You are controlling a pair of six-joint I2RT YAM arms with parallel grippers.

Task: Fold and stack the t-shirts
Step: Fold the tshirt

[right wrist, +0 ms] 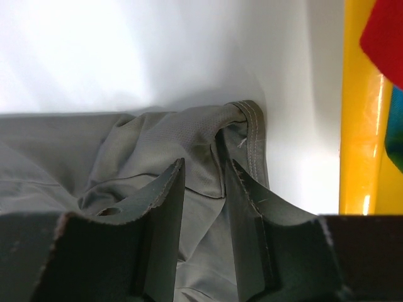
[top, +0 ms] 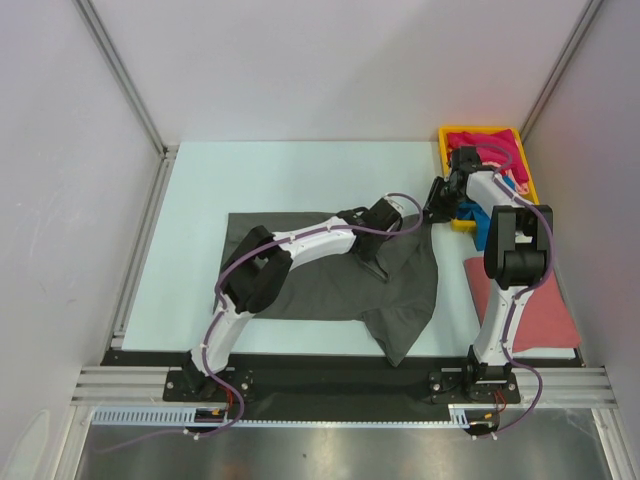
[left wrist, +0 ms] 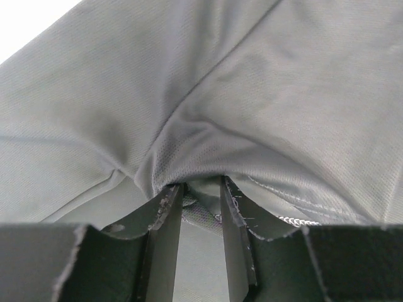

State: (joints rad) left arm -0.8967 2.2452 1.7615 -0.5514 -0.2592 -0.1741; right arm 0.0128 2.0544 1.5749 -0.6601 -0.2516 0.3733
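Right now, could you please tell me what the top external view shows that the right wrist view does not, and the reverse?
Only the top external view: the left gripper down on the spread dark grey t-shirt, and a salmon-pink t-shirt lying flat at the right side of the scene. Only the right wrist view: the right gripper part open at a stitched hem corner of that shirt. Both: the dark grey t-shirt, the yellow tray and reddish cloth in it.

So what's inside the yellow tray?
Magenta cloth, red cloth and some blue cloth. The right arm covers the tray in part; whatever lies below is hidden.
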